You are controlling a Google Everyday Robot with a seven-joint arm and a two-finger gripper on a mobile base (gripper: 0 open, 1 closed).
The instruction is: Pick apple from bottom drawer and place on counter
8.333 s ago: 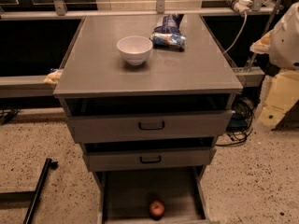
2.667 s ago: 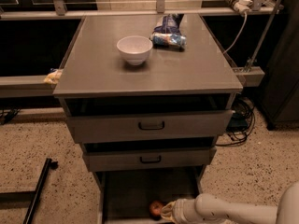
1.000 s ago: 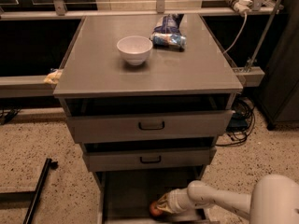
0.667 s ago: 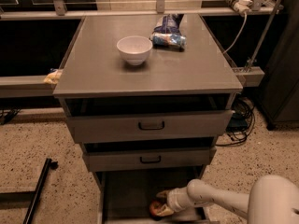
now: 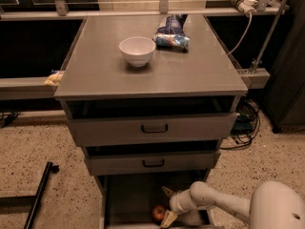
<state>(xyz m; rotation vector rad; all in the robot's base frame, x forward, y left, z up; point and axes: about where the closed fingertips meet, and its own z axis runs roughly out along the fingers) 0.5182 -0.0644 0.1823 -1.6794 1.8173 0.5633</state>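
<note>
The apple [image 5: 158,213], small and red with yellowish patches, lies on the floor of the open bottom drawer [image 5: 128,202] near its front. My gripper [image 5: 166,205] reaches into that drawer from the right on a white arm. It is open, with one finger [image 5: 167,192] behind the apple and the other [image 5: 168,218] just to the apple's right. The apple rests on the drawer floor, not lifted. The grey counter [image 5: 190,66] is the top of the cabinet.
A white bowl [image 5: 137,50] and a blue-and-white snack bag [image 5: 170,34] sit on the counter. The two upper drawers [image 5: 152,128] are partly pulled out above the bottom drawer. A black bar [image 5: 38,194] lies on the speckled floor at the left. Cables hang at the right.
My gripper has come down into the bottom drawer beside the apple, and its fingers now stand spread wider. The apple has not moved.
</note>
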